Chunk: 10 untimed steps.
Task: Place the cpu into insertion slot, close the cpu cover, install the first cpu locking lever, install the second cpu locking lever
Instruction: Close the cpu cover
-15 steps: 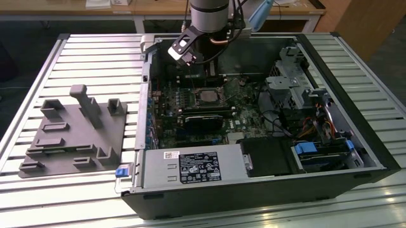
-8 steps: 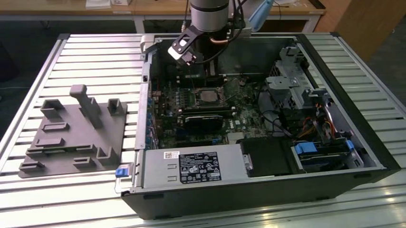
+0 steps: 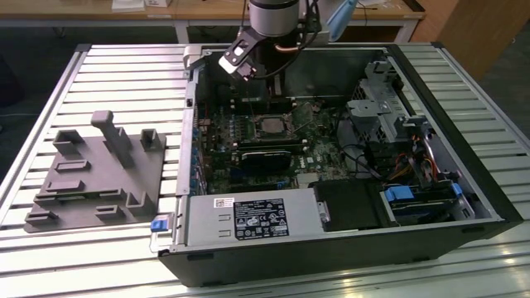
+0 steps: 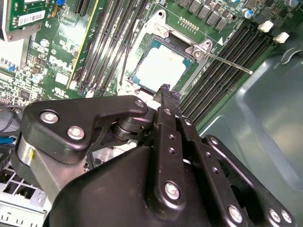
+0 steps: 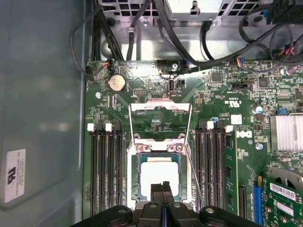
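Silvery-tan metal marks the cpu [image 5: 160,171], lying flat and square in its socket [image 5: 135,163] on the green motherboard [image 5: 156,85], directly beneath the tips of the robot's black hand [image 5: 162,187]. The hand is clenched, its two fingers [image 5: 156,191] pressed flat against each other with nothing between them, and it hovers just above the edge of the chip nearest to it.

On the far side of the socket from the hand, the cpu cover [image 5: 160,105] is swung open. It is a thin grey frame, and the board shows through its square window, leaving the chip's top fully bare.

In the second wrist view, the hand [image 4: 165,90] points at the near edge of the cpu [image 4: 160,71]. A thin metal locking lever [image 4: 227,63] stands free to one side of the socket, unlatched and angled out over the black memory slots [image 4: 222,71]. More memory slots [image 5: 106,165] flank the socket on its other side.

In the exterior view, the arm [image 3: 273,15] reaches down into the open computer case [image 3: 463,186], with the cpu [image 3: 270,125] below it near the middle of the board. The case rests on a slatted metal counter [image 3: 124,74]. A grey holder block [image 3: 91,180] sits well apart from the hand, outside the case toward the exterior view's left.
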{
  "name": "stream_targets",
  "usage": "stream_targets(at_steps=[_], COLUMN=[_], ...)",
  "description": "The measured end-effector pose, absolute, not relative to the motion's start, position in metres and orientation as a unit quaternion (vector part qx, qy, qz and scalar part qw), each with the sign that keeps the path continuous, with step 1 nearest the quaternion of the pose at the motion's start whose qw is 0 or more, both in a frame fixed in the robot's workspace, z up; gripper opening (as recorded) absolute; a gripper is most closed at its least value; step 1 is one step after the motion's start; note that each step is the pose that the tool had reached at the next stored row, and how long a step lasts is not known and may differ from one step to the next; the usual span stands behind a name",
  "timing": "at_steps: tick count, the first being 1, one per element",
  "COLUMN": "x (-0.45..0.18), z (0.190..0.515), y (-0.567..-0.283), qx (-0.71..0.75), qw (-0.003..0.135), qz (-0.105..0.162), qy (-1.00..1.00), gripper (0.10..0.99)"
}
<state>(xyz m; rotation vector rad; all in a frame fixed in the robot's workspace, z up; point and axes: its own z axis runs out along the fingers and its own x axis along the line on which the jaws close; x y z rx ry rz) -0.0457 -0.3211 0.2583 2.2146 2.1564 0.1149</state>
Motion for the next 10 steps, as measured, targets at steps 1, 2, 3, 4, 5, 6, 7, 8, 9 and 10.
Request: stream_targets(at_steps=[1, 2, 3, 4, 5, 6, 7, 8, 9, 10], x=[-0.0457, -0.0457, -0.0457, -0.0457, -0.0457, -0.0457, -0.0457, -0.0457, -0.0454, -0.0447], z=[0.2594, 0.26, 0.26, 0.2601, 0.2602, 0.2603, 0.2604, 0.2604, 0.2605, 0.2605], y=[-0.3211, -0.3211, -0.3211, -0.3211, -0.3211, -0.3211, -0.3211, -0.3211, -0.3211, -0.3211], qx=[0.716, 0.716, 0.716, 0.716, 0.716, 0.716, 0.716, 0.716, 0.716, 0.716], qw=[0.024, 0.024, 0.024, 0.024, 0.024, 0.024, 0.024, 0.024, 0.024, 0.024], qz=[0.037, 0.037, 0.037, 0.037, 0.037, 0.037, 0.037, 0.037, 0.037, 0.037], qy=[0.697, 0.697, 0.697, 0.697, 0.697, 0.697, 0.697, 0.697, 0.697, 0.697], gripper=[0.106, 0.106, 0.106, 0.106, 0.106, 0.106, 0.106, 0.106, 0.106, 0.106])
